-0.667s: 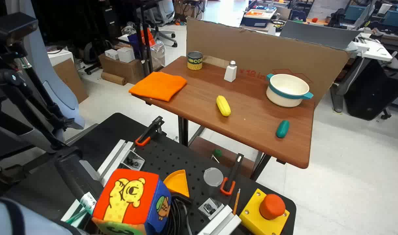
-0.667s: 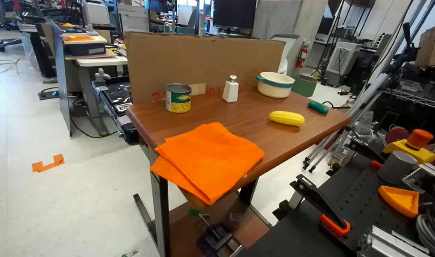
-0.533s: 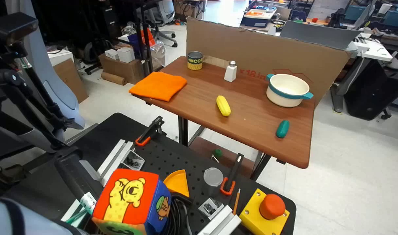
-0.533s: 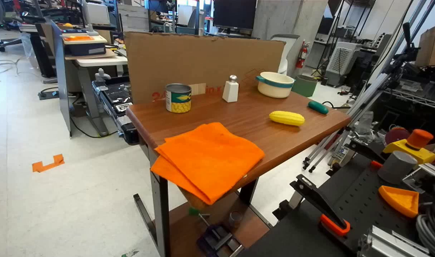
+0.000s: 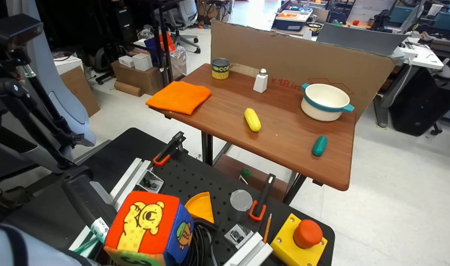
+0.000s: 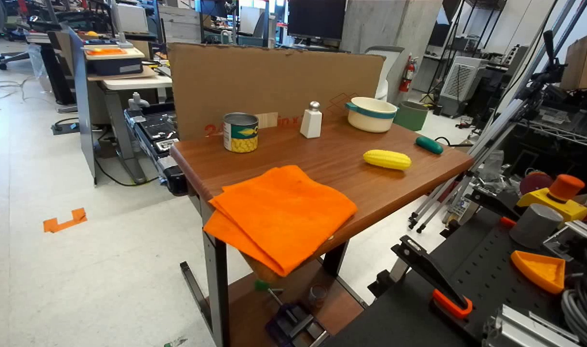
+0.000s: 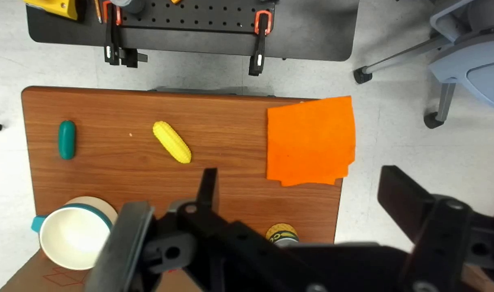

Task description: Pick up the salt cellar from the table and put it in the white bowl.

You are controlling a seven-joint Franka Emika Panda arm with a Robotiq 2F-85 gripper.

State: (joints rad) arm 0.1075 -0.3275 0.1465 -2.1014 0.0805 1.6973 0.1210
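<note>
salt cellar [image 5: 260, 82] stands upright on the table [image 5: 284, 122].

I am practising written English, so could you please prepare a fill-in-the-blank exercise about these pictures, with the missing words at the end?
1. The folded cloth on the table is coloured ____.
2. Along the cardboard, the salt cellar stands between the can and the ____.
3. Of the green object and the yellow cob, the one nearer the folded cloth is the ____.

Missing words: orange; white bowl; yellow cob.
</note>
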